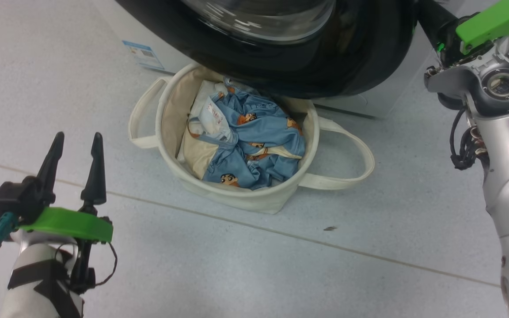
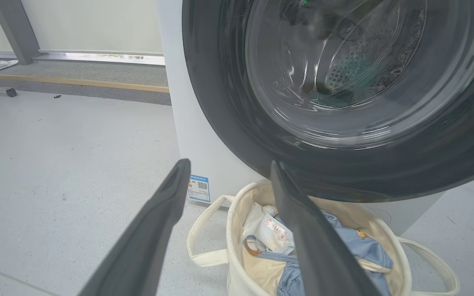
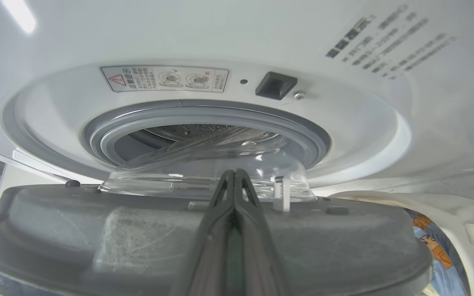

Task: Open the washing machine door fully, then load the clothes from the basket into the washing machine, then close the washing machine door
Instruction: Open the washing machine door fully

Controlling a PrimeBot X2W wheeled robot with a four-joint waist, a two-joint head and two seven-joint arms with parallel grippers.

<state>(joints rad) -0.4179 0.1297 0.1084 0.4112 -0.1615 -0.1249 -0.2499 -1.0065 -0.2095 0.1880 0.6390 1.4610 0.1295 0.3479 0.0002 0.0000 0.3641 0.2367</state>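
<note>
The washing machine door (image 1: 325,66) stands partly swung out, its black rim hanging over the far side of the basket (image 1: 237,194). The cream basket sits on the floor and holds the light-blue clothes (image 1: 259,141). My left gripper (image 1: 77,138) hovers open and empty to the basket's left, apart from it. In the left wrist view that gripper (image 2: 229,164) points at the door (image 2: 237,123) and the basket (image 2: 233,213). My right gripper (image 3: 233,174) is shut with nothing between its fingers. It lies along the door's grey inner face (image 3: 97,230), tips by the glass bowl. Beyond it is the washing machine (image 3: 344,123), with its grey gasket and drum.
My right forearm (image 1: 506,145) reaches up the right side toward the door's edge. A blue sticker (image 1: 144,55) marks the washer's lower front. The basket's loop handles (image 1: 351,159) stick out to both sides. A grey metal leg (image 2: 10,28) stands far left by the wall.
</note>
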